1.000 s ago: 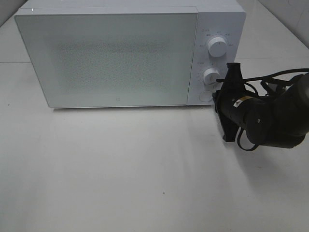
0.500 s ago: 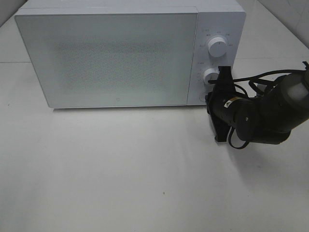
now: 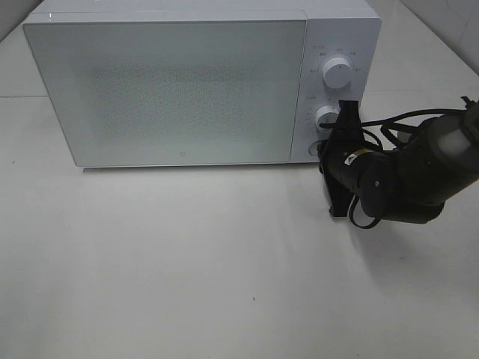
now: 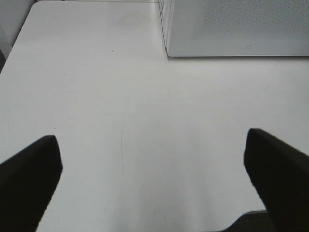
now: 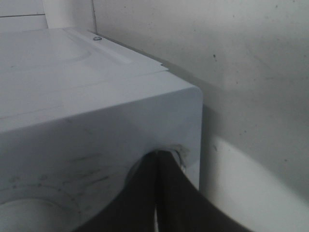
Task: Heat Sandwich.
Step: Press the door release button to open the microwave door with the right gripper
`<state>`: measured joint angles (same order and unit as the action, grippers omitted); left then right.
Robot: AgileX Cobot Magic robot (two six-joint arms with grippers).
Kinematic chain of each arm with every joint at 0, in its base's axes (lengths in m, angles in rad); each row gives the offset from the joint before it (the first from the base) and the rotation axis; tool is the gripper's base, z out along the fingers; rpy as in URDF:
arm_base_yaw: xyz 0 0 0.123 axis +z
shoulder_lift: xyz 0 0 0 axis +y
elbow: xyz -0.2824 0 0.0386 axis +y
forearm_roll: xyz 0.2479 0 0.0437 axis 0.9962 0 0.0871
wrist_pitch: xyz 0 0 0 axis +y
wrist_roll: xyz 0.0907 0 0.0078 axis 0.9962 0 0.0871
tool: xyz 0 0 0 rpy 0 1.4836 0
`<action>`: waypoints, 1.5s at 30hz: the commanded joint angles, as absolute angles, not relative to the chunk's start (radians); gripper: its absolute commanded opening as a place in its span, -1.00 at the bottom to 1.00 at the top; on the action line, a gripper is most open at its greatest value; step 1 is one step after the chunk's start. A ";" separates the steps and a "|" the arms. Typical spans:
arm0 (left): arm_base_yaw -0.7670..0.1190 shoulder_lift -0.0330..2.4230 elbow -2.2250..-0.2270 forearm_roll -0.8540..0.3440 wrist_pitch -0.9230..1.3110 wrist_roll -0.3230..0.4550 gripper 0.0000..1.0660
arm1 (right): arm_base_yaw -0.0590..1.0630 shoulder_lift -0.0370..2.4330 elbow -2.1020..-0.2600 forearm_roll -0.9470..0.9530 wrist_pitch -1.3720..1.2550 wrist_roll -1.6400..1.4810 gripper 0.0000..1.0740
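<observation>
The shut right pincer [image 5: 159, 159] has crept left to the lower right corner of the microwave [image 3: 358, 97], tips masked by its arm [image 3: 404, 183]. The left pincer [image 4: 150, 140] gapes empty over the surface [image 4: 120, 96]. Sandwich unseen; the frosted door [image 3: 172, 90] hides the inside.

This looks like a robot test room, not a home kitchen, because a white microwave [image 3: 172, 82] with round knobs [image 3: 337, 72] sits on a big plain white table [image 3: 187, 277], and a black robot arm [image 3: 408, 176] with loose cables [image 3: 397, 118] is right beside the microwave's knob side.
</observation>
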<state>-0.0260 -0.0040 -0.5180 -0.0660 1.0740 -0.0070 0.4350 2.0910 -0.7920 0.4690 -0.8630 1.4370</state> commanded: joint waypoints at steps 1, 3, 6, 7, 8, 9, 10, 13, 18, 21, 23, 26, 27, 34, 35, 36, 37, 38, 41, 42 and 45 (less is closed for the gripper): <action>-0.023 -0.020 -0.517 -0.068 1.071 -0.010 0.83 | 0.429 2.083 -0.831 0.476 -0.960 1.439 -1.00; -0.023 -0.020 -0.517 -0.068 1.071 -0.010 0.83 | 0.429 2.088 -0.860 0.475 -0.965 1.428 -1.00; -0.023 -0.020 -0.517 -0.068 1.071 -0.010 0.83 | 0.429 2.102 -0.877 0.482 -1.012 1.425 -1.00; -0.023 -0.020 -0.517 -0.068 1.071 -0.010 0.83 | 0.429 2.118 -0.894 0.489 -1.059 1.425 -1.00; -0.023 -0.020 -0.517 -0.068 1.071 -0.010 0.83 | 0.429 2.125 -0.904 0.489 -1.075 1.425 -1.00; -0.023 -0.020 -0.517 -0.068 1.071 -0.010 0.83 | 0.429 2.133 -0.914 0.490 -1.093 1.425 -1.00; -0.023 -0.020 -0.517 -0.068 1.071 -0.010 0.83 | 0.429 2.133 -0.914 0.490 -1.093 1.425 -1.00; -0.023 -0.020 -0.517 -0.068 1.071 -0.010 0.83 | 0.429 2.152 -0.942 0.504 -1.187 1.412 -1.00; -0.023 -0.020 -0.517 -0.068 1.071 -0.010 0.83 | 0.429 2.152 -0.956 0.502 -1.197 1.400 -1.00; -0.023 -0.020 -0.517 -0.068 1.071 -0.010 0.83 | 0.429 2.152 -0.956 0.501 -1.184 1.400 -1.00; -0.023 -0.020 -0.517 -0.068 1.071 -0.010 0.83 | 0.429 2.152 -0.956 0.501 -1.178 1.400 -1.00; -0.023 -0.020 -0.517 -0.068 1.071 -0.010 0.83 | 0.429 2.152 -0.956 0.501 -1.177 1.399 -1.00; -0.023 -0.020 -0.517 -0.068 1.071 -0.010 0.83 | 0.429 2.152 -0.956 0.501 -1.176 1.398 -1.00; -0.023 -0.020 -0.517 -0.068 1.071 -0.010 0.83 | 0.429 2.152 -0.956 0.506 -1.137 1.384 -1.00; -0.023 -0.020 -0.517 -0.068 1.071 -0.010 0.83 | 0.429 2.150 -0.956 0.506 -1.106 1.384 -1.00; -0.023 -0.020 -0.517 -0.068 1.071 -0.010 0.83 | 0.429 2.145 -0.956 0.507 -1.083 1.382 -1.00; -0.023 -0.020 -0.517 -0.068 1.071 -0.010 0.83 | 0.429 2.142 -0.956 0.507 -1.065 1.378 -1.00; -0.023 -0.020 -0.517 -0.068 1.071 -0.010 0.83 | 0.429 2.134 -0.953 0.506 -1.042 1.373 -1.00; -0.023 -0.020 -0.517 -0.068 1.071 -0.010 0.83 | 0.429 2.124 -0.944 0.506 -1.029 1.373 -1.00; -0.023 -0.020 -0.517 -0.068 1.071 -0.010 0.83 | 0.429 2.120 -0.938 0.506 -1.018 1.372 -1.00; -0.023 -0.020 -0.517 -0.068 1.071 -0.010 0.83 | 0.429 2.105 -0.912 0.506 -0.971 1.373 -1.00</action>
<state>-0.0260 -0.0040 -0.5180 -0.0660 1.0740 -0.0070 0.4570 2.1320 -0.8700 0.5480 -0.8200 1.3880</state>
